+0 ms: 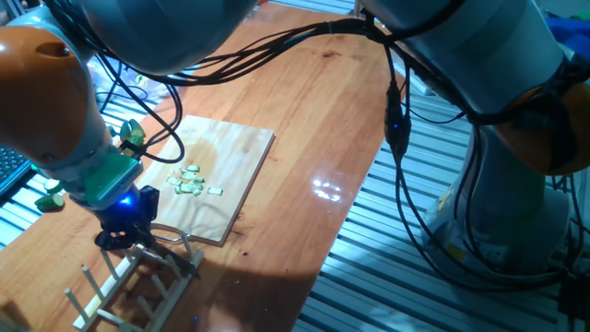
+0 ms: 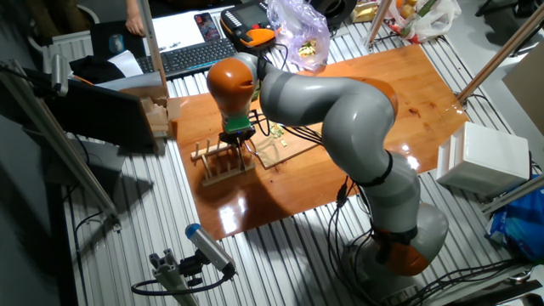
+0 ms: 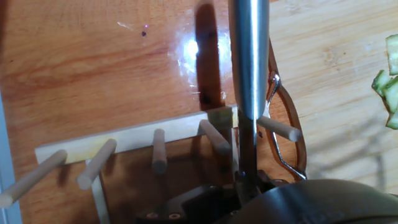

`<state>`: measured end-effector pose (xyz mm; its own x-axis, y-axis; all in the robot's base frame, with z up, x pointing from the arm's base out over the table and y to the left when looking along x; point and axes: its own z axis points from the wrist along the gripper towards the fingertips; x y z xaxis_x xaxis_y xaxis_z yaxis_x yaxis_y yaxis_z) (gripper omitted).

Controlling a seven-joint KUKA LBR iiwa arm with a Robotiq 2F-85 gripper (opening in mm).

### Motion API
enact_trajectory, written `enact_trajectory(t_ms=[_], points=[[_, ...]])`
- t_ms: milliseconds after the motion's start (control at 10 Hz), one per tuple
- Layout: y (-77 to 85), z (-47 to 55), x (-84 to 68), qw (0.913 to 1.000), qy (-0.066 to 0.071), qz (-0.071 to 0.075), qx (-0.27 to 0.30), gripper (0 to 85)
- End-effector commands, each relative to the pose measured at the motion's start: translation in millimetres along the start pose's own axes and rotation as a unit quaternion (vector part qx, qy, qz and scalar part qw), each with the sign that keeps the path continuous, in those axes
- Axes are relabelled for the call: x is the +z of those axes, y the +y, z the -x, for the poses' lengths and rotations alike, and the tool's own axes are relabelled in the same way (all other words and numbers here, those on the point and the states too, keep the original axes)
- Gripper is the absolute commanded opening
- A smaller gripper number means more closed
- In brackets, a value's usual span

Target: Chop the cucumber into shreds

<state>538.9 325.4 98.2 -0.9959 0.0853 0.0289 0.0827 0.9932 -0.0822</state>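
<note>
The shreds [image 1: 192, 181] lie as a small cluster of pale-green bits on the wooden board [image 1: 230, 148], and show at the right edge of the hand view [image 3: 388, 87]. No whole cucumber slice is on the board. My gripper [image 1: 126, 242] hangs just off the board's near left corner, over a wooden peg rack [image 1: 129, 286]. In the hand view a shiny steel knife [image 3: 249, 62] runs straight out from between the dark fingers of the gripper [image 3: 245, 186], across the rack's rail [image 3: 155, 143] between two pegs. The jaws appear shut on it.
A bent wire loop [image 3: 289, 134] lies beside the knife at the board's corner. Green cucumber chunks [image 1: 55, 195] sit at the table's left edge. Behind the table are a keyboard [image 2: 191, 55], a plastic bag [image 2: 297, 30] and wooden blocks [image 2: 157, 115].
</note>
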Motion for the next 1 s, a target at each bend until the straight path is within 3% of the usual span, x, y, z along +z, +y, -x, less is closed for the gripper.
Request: enact_trajectory(t_ms=[0,400,700,800,900], points=[[0.1,0.7,-1.3,1.0,0.002,-0.001,0.0,34.0],[0.1,0.1,-3.4,1.0,0.004,0.002,0.0,34.0],[-5.6,-9.9,-37.1,0.9997,0.023,0.011,0.002,34.0],[-11.8,-14.3,-48.0,0.9994,0.027,0.02,-0.001,34.0],[-21.1,-16.2,-59.4,0.9987,0.032,0.039,-0.005,34.0]])
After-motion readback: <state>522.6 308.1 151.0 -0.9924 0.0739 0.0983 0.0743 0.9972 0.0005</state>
